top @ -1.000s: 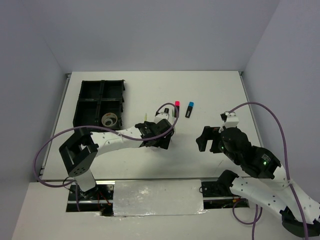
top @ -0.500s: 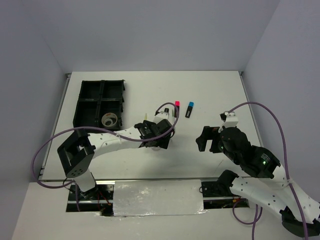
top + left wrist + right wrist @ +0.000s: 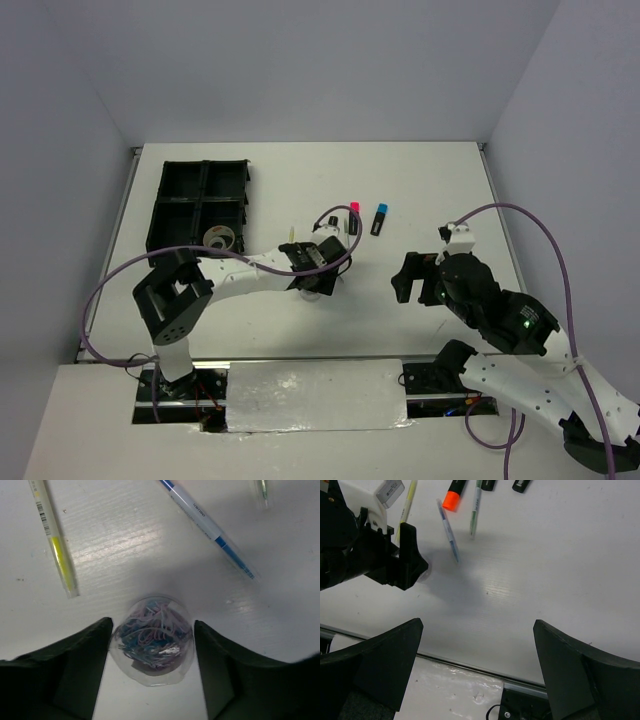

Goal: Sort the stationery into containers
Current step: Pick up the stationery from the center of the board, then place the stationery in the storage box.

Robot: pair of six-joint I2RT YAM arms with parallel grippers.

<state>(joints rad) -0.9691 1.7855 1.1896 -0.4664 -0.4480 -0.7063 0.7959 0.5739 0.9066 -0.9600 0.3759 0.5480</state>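
- Blue-and-white pen [image 3: 207,522]: a short dark word printed on the barrel, too small to read.
- Yellow pen [image 3: 52,539]: a barcode and fine print, illegible.

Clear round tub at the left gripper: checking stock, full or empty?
Filled: the clear round plastic tub holds a dense tangle of coloured wire clips.

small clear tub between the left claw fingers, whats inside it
The small clear round plastic tub holds a tangle of thin wire loops, pink, blue and silvery, likely paper clips. The heap covers the tub's floor, so anything lying beneath it cannot be seen.
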